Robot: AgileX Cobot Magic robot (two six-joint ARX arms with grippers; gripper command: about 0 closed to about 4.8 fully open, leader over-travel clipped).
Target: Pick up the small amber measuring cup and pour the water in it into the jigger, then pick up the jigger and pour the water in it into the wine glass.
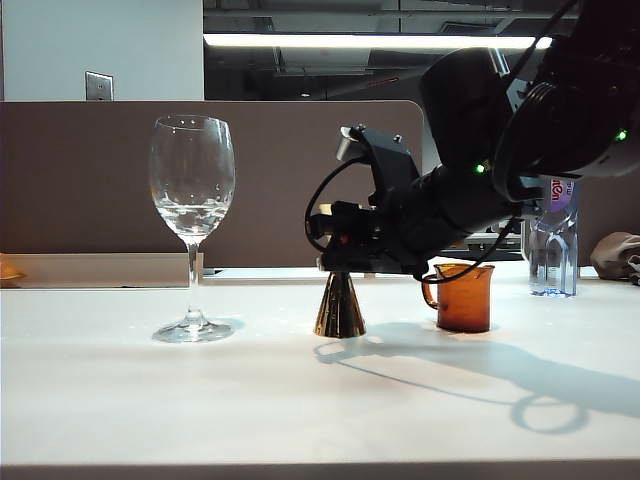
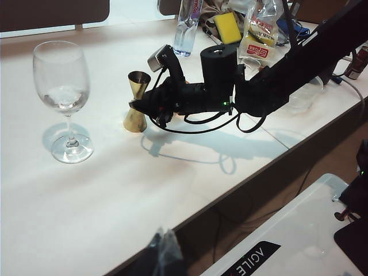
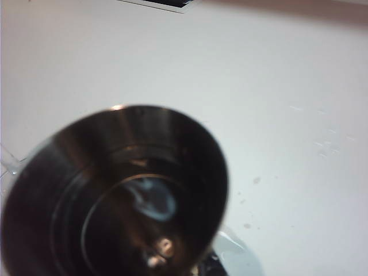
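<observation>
The gold jigger (image 1: 340, 308) stands on the white table between the wine glass (image 1: 192, 180) and the small amber measuring cup (image 1: 465, 298). My right gripper (image 1: 336, 262) reaches in level from the right and covers the jigger's upper cone. In the left wrist view its fingers (image 2: 140, 106) sit at the jigger's (image 2: 135, 119) narrow waist; whether they press on it does not show. The jigger's mouth (image 3: 115, 190) fills the lower left of the right wrist view. A little water lies in the wine glass (image 2: 60, 75). My left gripper (image 2: 163, 237) hangs shut and empty over the table's near edge.
A clear water bottle (image 1: 553, 240) stands behind the amber cup. At the table's far end lie a yellow sponge (image 2: 228, 26) and snack packets (image 2: 259, 40). A brown partition (image 1: 100, 180) runs along the back. The table edge (image 2: 230, 195) drops off near my left gripper.
</observation>
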